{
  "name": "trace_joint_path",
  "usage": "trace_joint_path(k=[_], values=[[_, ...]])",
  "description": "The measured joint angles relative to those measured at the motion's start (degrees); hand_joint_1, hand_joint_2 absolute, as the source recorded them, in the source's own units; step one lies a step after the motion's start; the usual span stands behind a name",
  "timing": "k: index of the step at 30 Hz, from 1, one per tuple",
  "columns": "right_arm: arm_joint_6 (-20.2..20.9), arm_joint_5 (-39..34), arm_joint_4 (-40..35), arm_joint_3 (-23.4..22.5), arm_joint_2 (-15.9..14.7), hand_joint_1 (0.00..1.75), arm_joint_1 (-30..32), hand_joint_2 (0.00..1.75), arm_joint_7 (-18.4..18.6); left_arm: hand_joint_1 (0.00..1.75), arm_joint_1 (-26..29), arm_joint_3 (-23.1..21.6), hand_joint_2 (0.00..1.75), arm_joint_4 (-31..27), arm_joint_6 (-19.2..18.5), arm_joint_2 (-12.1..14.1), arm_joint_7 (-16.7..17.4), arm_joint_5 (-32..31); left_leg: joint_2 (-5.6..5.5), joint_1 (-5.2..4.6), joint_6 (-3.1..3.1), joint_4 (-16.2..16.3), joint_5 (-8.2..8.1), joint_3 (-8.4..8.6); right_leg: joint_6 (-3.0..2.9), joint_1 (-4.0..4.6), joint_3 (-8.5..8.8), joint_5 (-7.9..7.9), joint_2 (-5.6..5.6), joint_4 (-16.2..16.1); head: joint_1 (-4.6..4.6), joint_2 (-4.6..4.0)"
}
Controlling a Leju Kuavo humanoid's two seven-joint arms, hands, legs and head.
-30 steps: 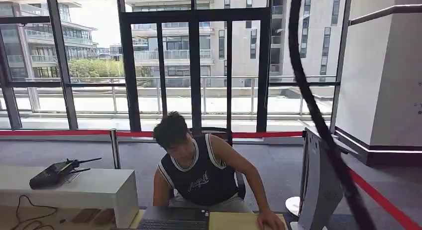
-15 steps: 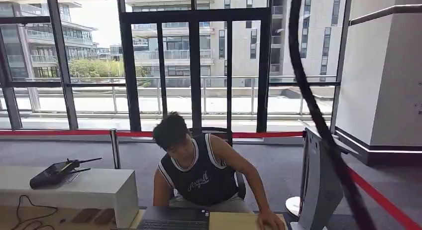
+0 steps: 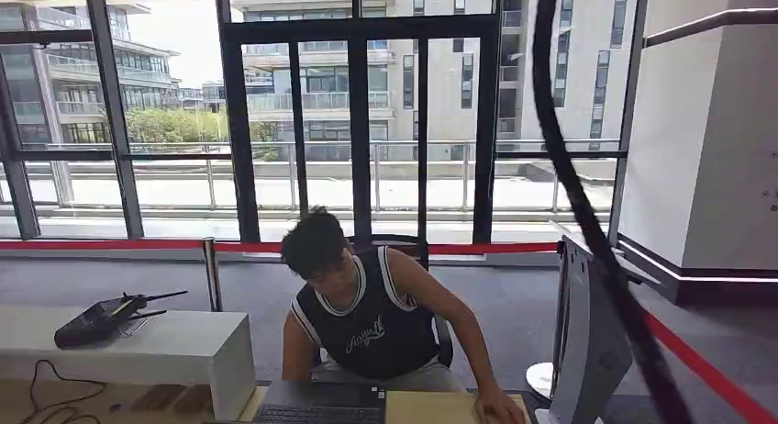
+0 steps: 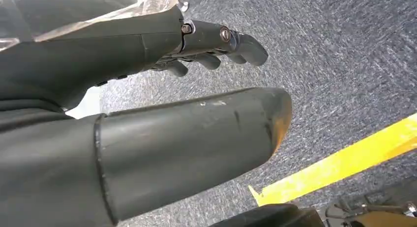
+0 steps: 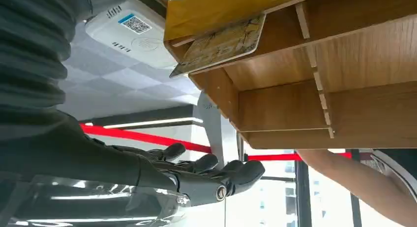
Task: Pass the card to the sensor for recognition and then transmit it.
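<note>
Two hands, and neither has hold of anything. Seen from its wrist camera, the right hand (image 5: 196, 175) hangs with its dark fingers (image 5: 236, 170) stretched out and apart. Beyond those fingers the card (image 5: 221, 44) lies flat on the edge of a wooden shelf unit (image 5: 314, 99), one corner jutting past the wood, well clear of the hand. Just beside the card sits the white sensor (image 5: 135, 35), with a small code label on its face. A person's bare arm (image 5: 359, 180) reaches in past the fingertips, near the shelf unit.

Over grey carpet (image 4: 344, 65) the left hand (image 4: 196, 89) hangs with its thick thumb (image 4: 196, 138) straight and its fingers loosely extended; a yellow floor stripe (image 4: 344, 163) runs past the thumb's tip.

From up high, a person (image 3: 367, 305) in a dark sleeveless top sits behind a keyboard (image 3: 316, 413), one hand (image 3: 495, 407) down on the desk.
</note>
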Motion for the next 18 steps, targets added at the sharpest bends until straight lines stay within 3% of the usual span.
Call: trace_joint_path(k=[1, 18], values=[[0.0, -0.1, 0.1, 0.0, 0.0, 1.75, 0.0, 1.75, 0.0, 0.0, 0.0, 0.0, 0.0, 0.0, 0.0, 0.0, 0.0, 0.0, 0.0, 0.0, 0.0, 0.0, 0.0, 0.0, 0.0, 0.0, 0.0, 0.0, 0.0, 0.0, 0.0, 0.0], [3.0, -2.3, 1.0, 0.0, 0.2, 1.75, -0.3, 1.75, -0.7, 0.0, 0.0, 0.0, 0.0, 0.0, 0.0, 0.0, -0.3, 0.0, 0.0, 0.0, 0.0, 0.0, 0.0, 0.01, 0.0, 0.0, 0.0, 0.0, 0.0, 0.0, 0.02, 0.0]])
